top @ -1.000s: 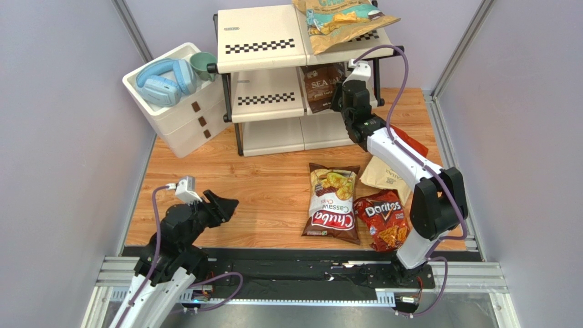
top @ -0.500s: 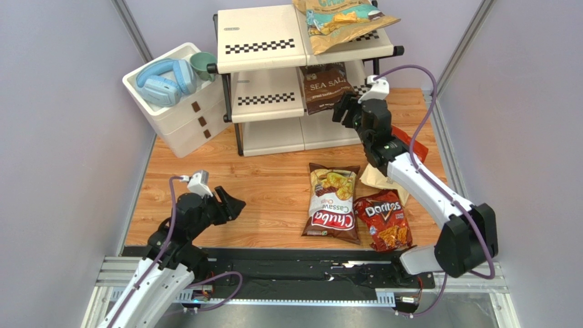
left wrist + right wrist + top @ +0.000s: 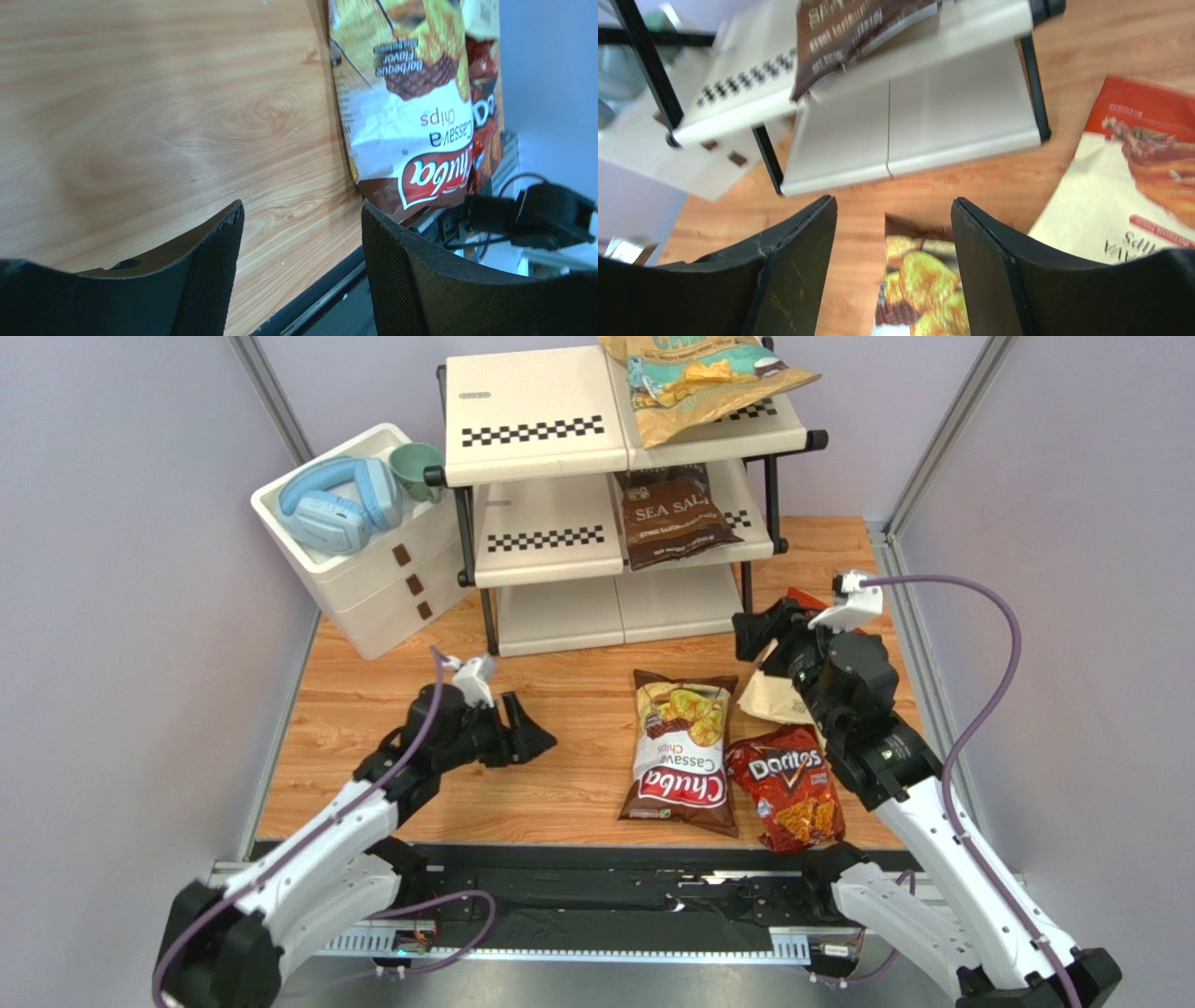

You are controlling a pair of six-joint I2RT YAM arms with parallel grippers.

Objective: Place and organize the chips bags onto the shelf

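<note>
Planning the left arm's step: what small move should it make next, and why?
Probably ease the left gripper toward the Chuba bag's edge: its jaws stand open and empty, and that bag lies flat on the table, not yet on the shelf.

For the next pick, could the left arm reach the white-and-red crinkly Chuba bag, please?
Probably yes: the open left gripper faces the white-and-red Chuba bag across bare wooden tabletop, with nothing between.
</note>
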